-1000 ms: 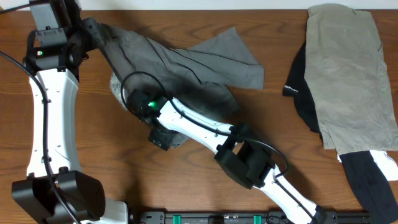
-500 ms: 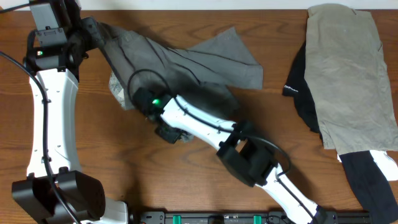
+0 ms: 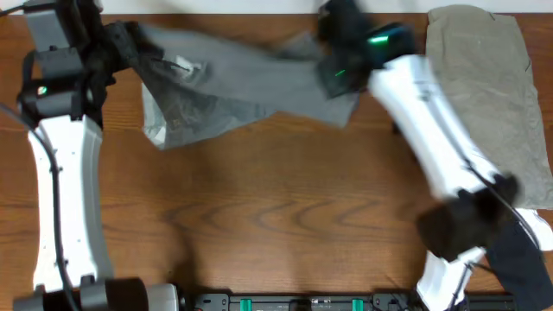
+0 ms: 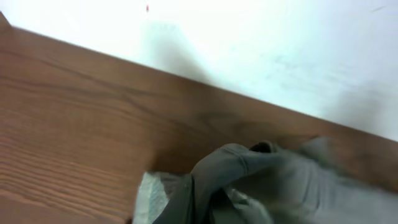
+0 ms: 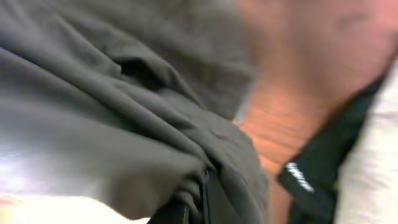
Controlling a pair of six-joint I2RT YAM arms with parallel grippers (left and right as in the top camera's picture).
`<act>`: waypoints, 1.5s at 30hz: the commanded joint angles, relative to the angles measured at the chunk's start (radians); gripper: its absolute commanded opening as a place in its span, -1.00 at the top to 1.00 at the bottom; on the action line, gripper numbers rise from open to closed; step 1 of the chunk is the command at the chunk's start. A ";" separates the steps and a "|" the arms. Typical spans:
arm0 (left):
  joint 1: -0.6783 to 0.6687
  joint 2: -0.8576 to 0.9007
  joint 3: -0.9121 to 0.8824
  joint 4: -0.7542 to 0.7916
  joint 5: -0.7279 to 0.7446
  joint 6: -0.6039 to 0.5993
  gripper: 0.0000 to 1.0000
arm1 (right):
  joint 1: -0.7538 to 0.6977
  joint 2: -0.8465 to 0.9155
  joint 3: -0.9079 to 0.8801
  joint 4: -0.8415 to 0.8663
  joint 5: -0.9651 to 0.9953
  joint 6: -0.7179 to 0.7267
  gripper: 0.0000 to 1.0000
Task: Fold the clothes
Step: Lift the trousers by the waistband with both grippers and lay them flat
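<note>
1. Grey shorts [image 3: 233, 82] are stretched across the upper part of the overhead frame, above the wooden table [image 3: 259, 216].
2. Upper left: left gripper [image 3: 121, 43] is clamped on one end of the shorts.
3. Upper centre-right, blurred: right gripper [image 3: 333, 39] is closed on the other end, with fabric bunched at its fingers.
4. Far right: khaki garment [image 3: 484, 95] lies over black garment [image 3: 419, 130].

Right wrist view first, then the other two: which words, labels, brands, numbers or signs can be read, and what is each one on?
White lettering on the black garment: too blurred to read.
Grey shorts: no text visible.
Khaki garment: no text visible.
No other text shows in any view.
</note>
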 commanded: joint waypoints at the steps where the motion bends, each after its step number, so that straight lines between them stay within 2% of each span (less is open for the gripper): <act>1: 0.008 -0.091 0.027 -0.014 -0.016 0.002 0.88 | -0.064 -0.098 0.008 -0.002 -0.068 -0.034 0.97; 6: 0.008 -0.204 0.027 -0.047 -0.015 0.002 0.88 | -0.129 -0.244 0.008 -0.003 -0.072 -0.056 0.97; 16: 0.005 -0.486 0.027 -0.080 0.076 0.001 0.88 | -0.129 -0.536 0.008 -0.021 0.011 -0.060 0.98; 27: 0.005 -0.736 0.028 -0.089 0.130 -0.029 0.88 | -0.129 -0.753 0.008 -0.139 0.053 -0.059 0.98; 36: 0.006 -0.694 0.026 -0.153 0.149 -0.036 0.87 | -0.129 -0.779 0.008 -0.174 0.057 -0.058 0.97; 45: 0.005 -0.465 0.026 -0.151 0.148 -0.035 0.88 | -0.129 -0.549 0.008 -0.072 0.109 -0.063 0.98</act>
